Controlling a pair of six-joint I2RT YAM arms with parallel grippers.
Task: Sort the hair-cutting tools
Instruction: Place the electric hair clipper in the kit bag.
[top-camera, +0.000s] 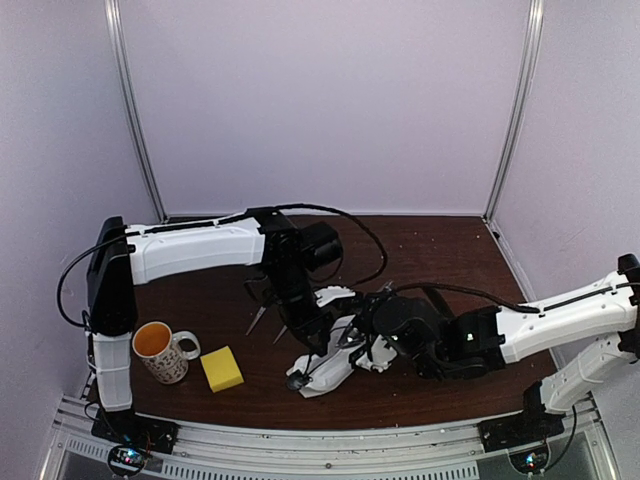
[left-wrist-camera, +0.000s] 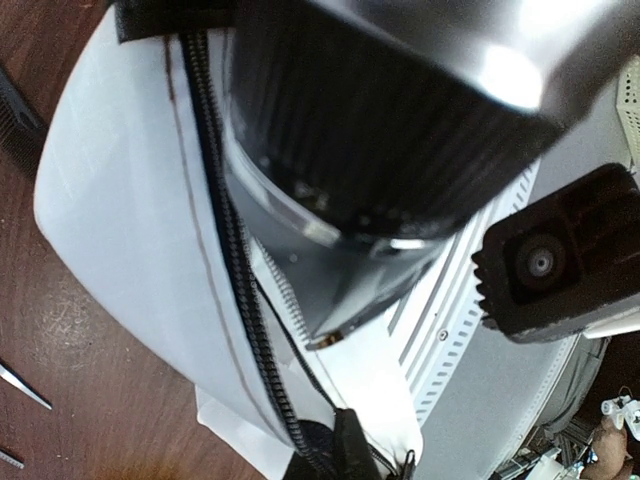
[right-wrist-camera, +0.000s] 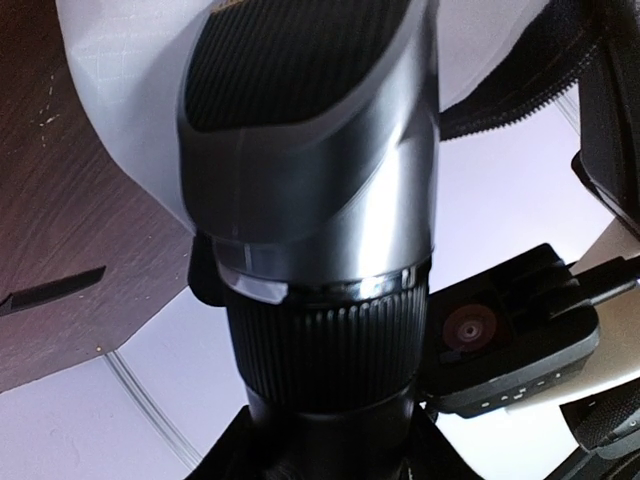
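Above the white zip pouch (top-camera: 322, 375), the right gripper (right-wrist-camera: 325, 455) is clamped around the base of the hair clipper (right-wrist-camera: 310, 200), with the clipper's broad head over the white fabric. The left gripper (left-wrist-camera: 345, 452) is fully closed, pinching the pouch at its zip edge. Left of the pouch, scissors (top-camera: 258, 318) lie on the worktop (top-camera: 450, 250) clear of the fabric; whether this is one pair or two cannot be determined. A black comb (left-wrist-camera: 18, 120) lies on the worktop near the pouch. Further left of the pouch stand a yellow sponge (top-camera: 222, 368) and a mug (top-camera: 162, 350), with the mug outermost.
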